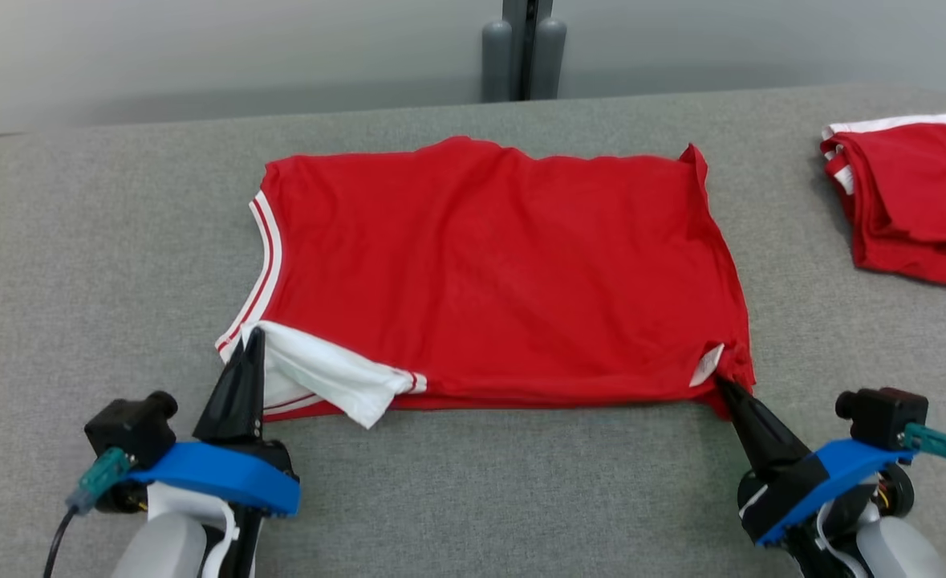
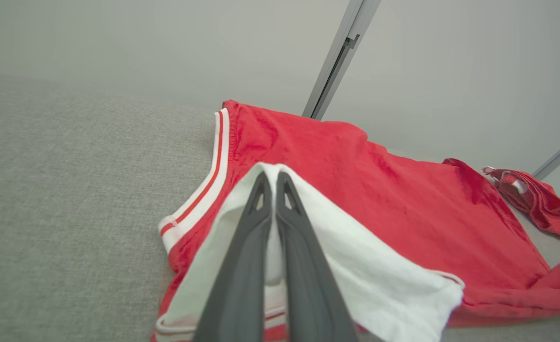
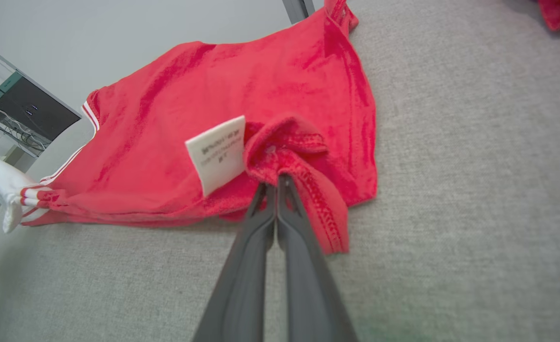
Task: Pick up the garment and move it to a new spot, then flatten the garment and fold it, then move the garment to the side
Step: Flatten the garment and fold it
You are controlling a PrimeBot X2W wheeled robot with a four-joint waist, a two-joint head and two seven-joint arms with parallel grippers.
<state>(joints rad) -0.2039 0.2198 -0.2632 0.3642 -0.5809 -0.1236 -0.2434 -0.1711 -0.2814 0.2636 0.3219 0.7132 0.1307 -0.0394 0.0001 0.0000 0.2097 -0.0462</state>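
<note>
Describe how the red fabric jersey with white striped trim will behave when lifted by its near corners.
Likely floppy: the red fabric jersey lies wrinkled and flat, so its middle should sag between the left pincer and right pincer. Probably light: thin layers bunch at the pinched hem. The folded white sleeve may fall open.

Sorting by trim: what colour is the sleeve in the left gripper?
The sleeve is white, red-striped cuff; best in left wrist view.
</note>
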